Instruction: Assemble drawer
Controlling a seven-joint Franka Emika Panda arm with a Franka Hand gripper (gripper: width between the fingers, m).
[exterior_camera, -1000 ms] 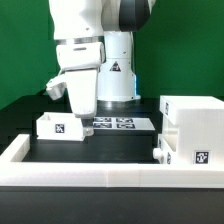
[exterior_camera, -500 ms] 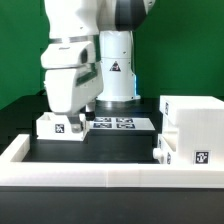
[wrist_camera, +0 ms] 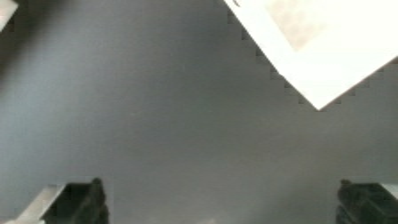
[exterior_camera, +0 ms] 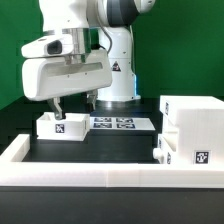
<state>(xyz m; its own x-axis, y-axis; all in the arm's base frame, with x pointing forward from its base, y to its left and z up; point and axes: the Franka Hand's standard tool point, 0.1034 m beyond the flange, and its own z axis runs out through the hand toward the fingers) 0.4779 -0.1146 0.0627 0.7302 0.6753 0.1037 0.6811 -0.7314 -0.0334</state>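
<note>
**Open gripper hangs near the left box; right box sits in the housing**

The black table (exterior_camera: 105, 148) fills the scene. The white arm (exterior_camera: 75, 40) stands over the exterior view's left half, with its wrist block held level.

The housing (exterior_camera: 192, 118), a white cube, sits upright on the table at the exterior view's right, with a tag low on its front face. A low white wall (exterior_camera: 90, 172) runs along the near edge of the table and turns up both sides. The marker board (exterior_camera: 113, 124) lies flat at the back, near the arm's base.

The left box (exterior_camera: 62, 127) sits at the exterior view's left, just beside the marker board, with a tag on its front. The right box (exterior_camera: 162, 150) sits inside the housing's lower slot.

The gripper (exterior_camera: 73, 104) points down, over bare table by the left box and apart from it. Its jaws are wide and hold nothing. In the wrist view the two dark fingers (wrist_camera: 75, 203) stand far apart, with only bare table between them. A white corner (wrist_camera: 320, 50) lies further off, and which part it belongs to cannot be told.
</note>
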